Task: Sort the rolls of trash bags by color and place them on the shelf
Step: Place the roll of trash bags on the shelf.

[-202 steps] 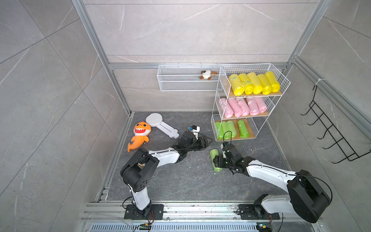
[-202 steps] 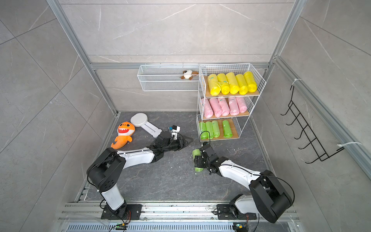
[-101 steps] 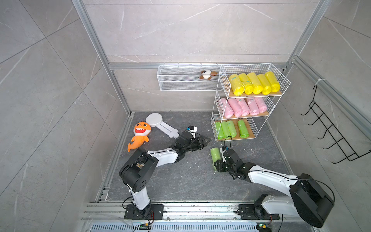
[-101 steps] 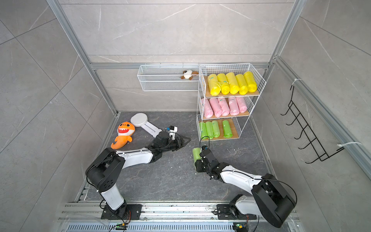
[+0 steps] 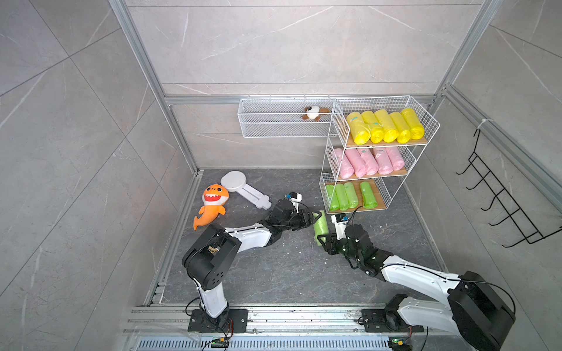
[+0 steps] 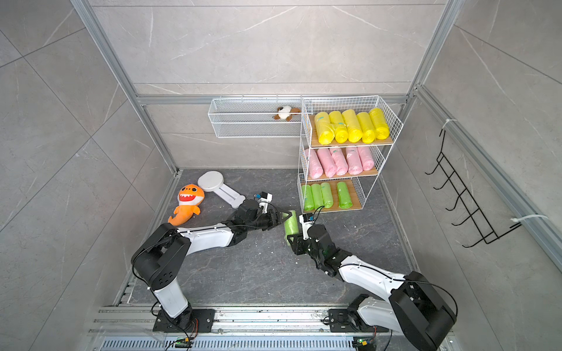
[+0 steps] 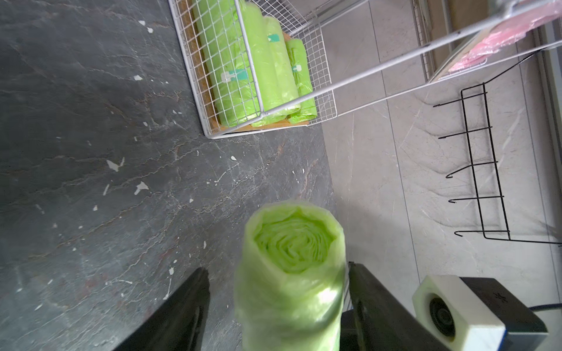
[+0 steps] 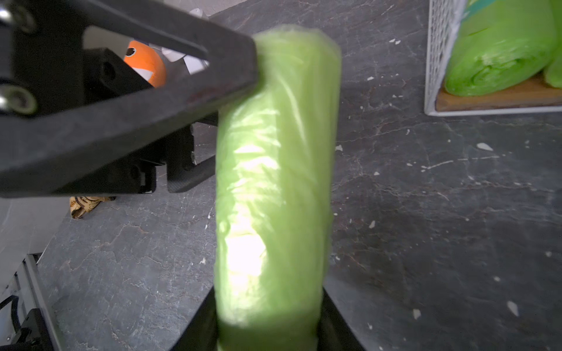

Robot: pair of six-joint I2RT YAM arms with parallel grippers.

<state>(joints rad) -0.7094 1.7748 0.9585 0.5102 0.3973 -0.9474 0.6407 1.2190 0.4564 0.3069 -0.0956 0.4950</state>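
A light green roll [image 5: 320,226] [image 6: 291,225] is in front of the shelf [image 5: 379,199] [image 6: 355,197], between my two grippers. My right gripper [image 5: 322,241] [image 6: 291,240] [image 8: 267,304] is shut on the roll's near end [image 8: 273,182]. My left gripper [image 5: 316,217] [image 6: 287,216] [image 7: 278,269] is open around its far end [image 7: 292,273], with a gap on one side. The shelf holds several yellow rolls [image 5: 384,126] on top, several pink rolls [image 5: 368,161] in the middle and several green rolls [image 5: 346,196] [image 7: 252,67] at the bottom.
An orange shark plush [image 5: 213,203] and a flat white round-headed object [image 5: 243,188] lie on the dark floor at the left. A long white wire basket [image 5: 273,127] with a small plush [image 5: 313,113] hangs on the back wall. A black hook rack [image 5: 501,194] hangs on the right wall.
My right gripper has shut on the green roll's near end. The roll has moved a little toward the shelf, and its far end now sits between the left fingers, which have opened slightly.
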